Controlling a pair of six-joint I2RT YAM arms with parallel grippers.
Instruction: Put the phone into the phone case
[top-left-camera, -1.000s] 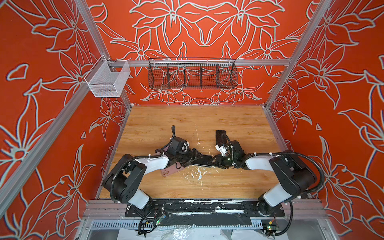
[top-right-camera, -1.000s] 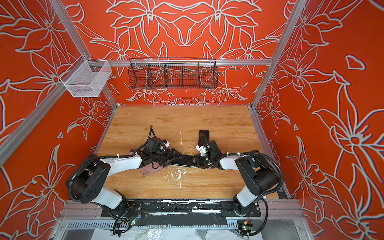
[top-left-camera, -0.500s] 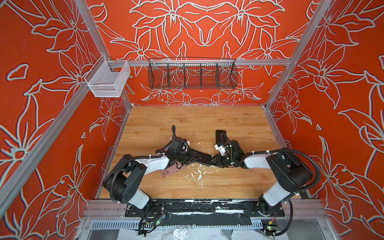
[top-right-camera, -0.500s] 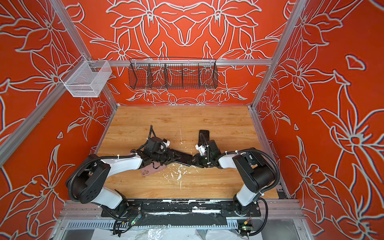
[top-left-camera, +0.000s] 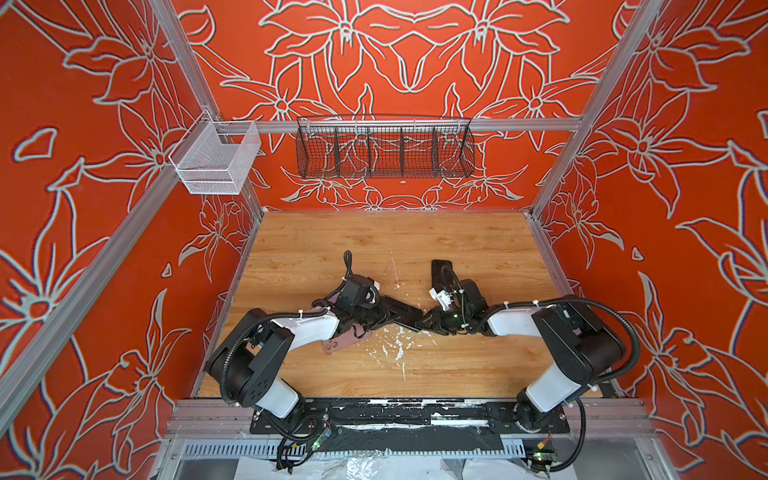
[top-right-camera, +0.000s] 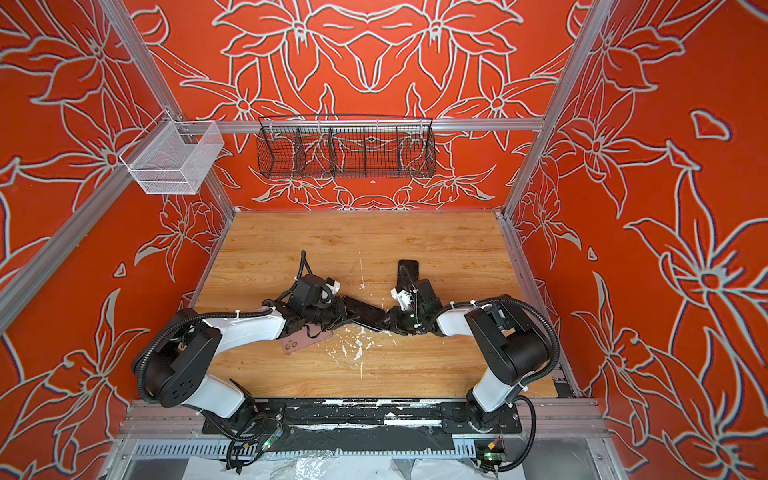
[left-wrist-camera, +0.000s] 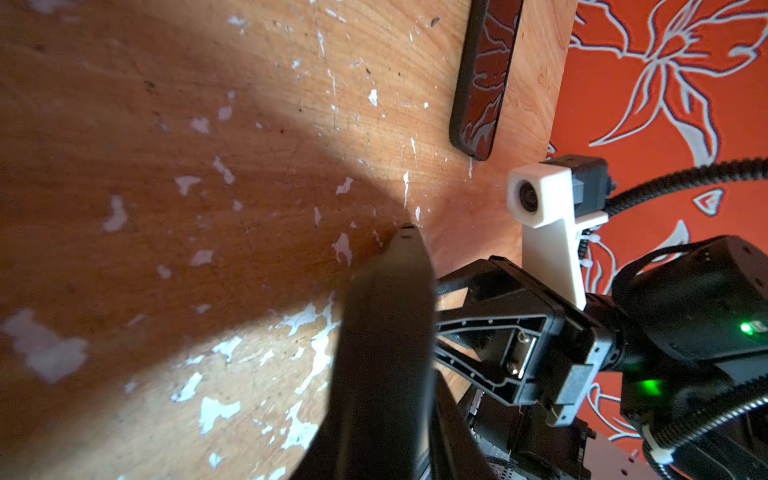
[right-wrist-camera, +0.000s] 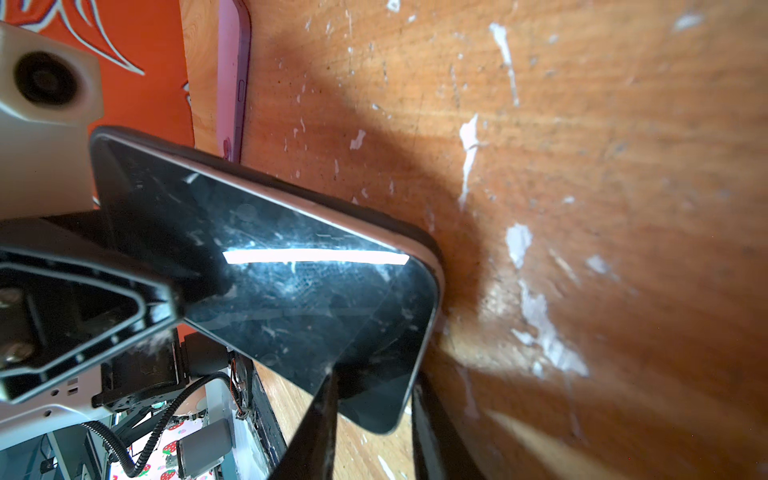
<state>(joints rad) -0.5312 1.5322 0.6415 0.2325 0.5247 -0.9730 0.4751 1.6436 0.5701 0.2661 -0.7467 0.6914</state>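
Observation:
A black phone hangs just above the wooden table at mid-front, held between the two arms in both top views. My left gripper is shut on its left end. One left finger presses on the glossy screen in the right wrist view. My right gripper is shut on the other end, a finger on each face. The pink phone case lies flat on the table, partly under my left arm. Its edge shows in the right wrist view.
A second dark, shiny slab lies on the table behind my right wrist, also visible in the left wrist view. White flecks mark the wood. A black wire basket and a white mesh basket hang on the walls.
My left gripper's jaws have closed onto the phone's left end and the right jaws have tightened on the other end. The phone now sits slightly tilted between both arms.

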